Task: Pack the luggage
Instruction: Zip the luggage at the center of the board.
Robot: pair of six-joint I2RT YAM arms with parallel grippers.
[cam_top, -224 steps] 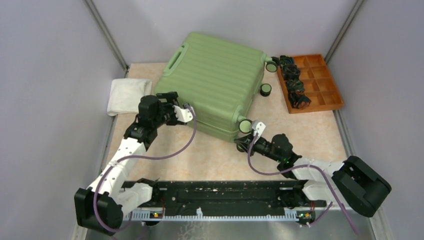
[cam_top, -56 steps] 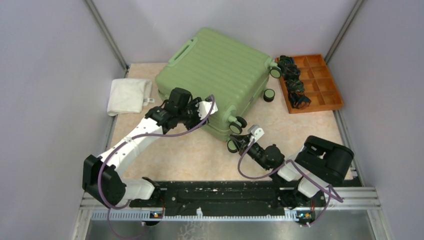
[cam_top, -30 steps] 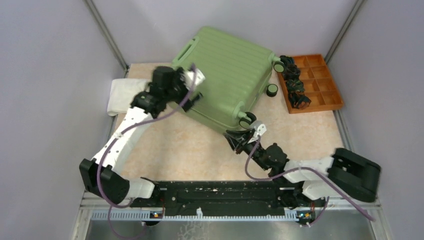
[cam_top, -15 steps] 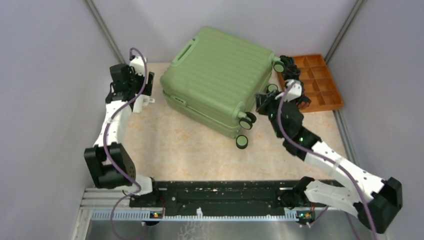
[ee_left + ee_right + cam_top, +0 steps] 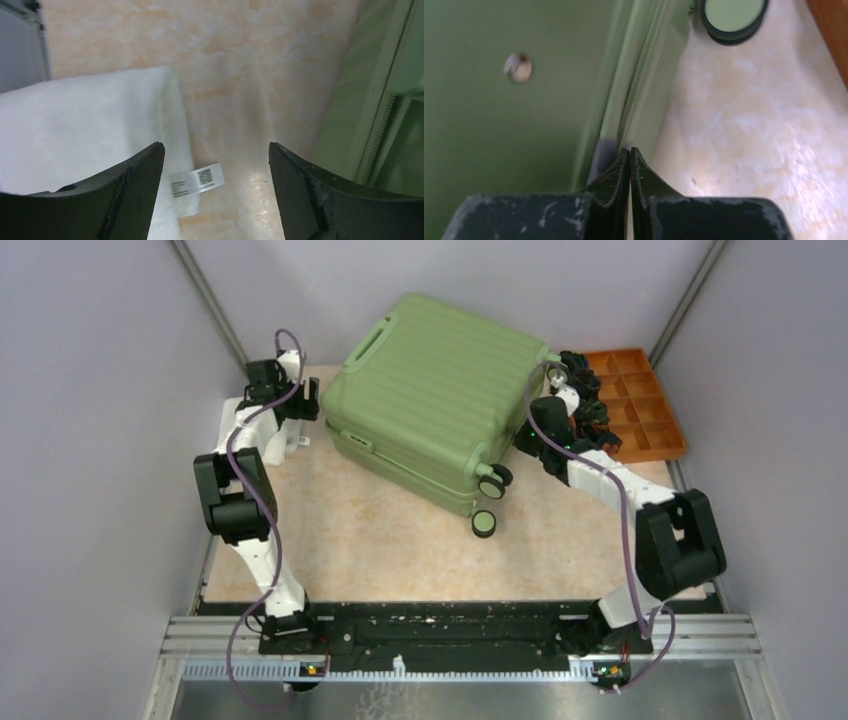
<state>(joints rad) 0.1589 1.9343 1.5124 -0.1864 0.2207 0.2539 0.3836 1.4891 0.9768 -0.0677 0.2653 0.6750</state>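
Green, hard luggage (image 5: 435, 390) lies shut at the back of the table (image 5: 380, 540). It looks stiff and heavy; its zip (image 5: 646, 65) is the place to pull. Left gripper (image 5: 216, 147) gapes over a towel (image 5: 75, 120); right gripper (image 5: 630, 150) is pinched shut by the zip.

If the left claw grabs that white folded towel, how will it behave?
The towel looks soft and folded, so it would likely droop and unfold rather than lift flat. Probably light too. Pushed, its fluffy surface may bunch up on the table.
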